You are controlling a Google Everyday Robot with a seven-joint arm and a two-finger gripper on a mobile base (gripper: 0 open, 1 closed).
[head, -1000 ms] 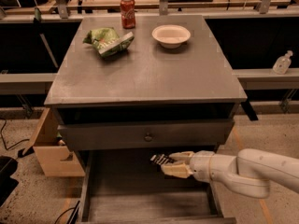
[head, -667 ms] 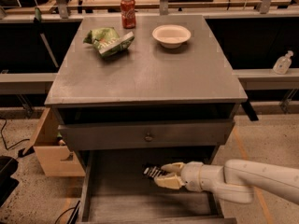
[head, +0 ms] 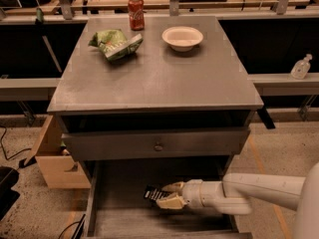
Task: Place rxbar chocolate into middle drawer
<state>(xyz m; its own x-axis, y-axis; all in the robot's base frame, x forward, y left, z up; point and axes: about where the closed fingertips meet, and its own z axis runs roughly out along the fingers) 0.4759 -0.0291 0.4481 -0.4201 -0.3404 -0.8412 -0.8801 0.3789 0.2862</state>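
Observation:
The middle drawer (head: 119, 223) is pulled out below the cabinet, a wide shallow grey tray with low side walls. My gripper (head: 167, 194) reaches in from the right, low over the drawer's middle. Its cream fingers (head: 172, 201) are opening around the rxbar chocolate (head: 153, 193), a small flat black wrapper with white lettering that sticks out to the left of the fingertips, just above the drawer floor. The white arm (head: 249, 193) stretches across the drawer's right wall.
On the grey cabinet top (head: 164, 78) lie a green chip bag (head: 115, 44), a red soda can (head: 135, 6) and a white bowl (head: 182, 37). The closed top drawer front with a round knob (head: 158, 146) hangs above the gripper. A wooden box (head: 56, 158) stands at the left.
My gripper has moved down and to the left with the bar, from just under the top drawer front to low over the drawer floor.

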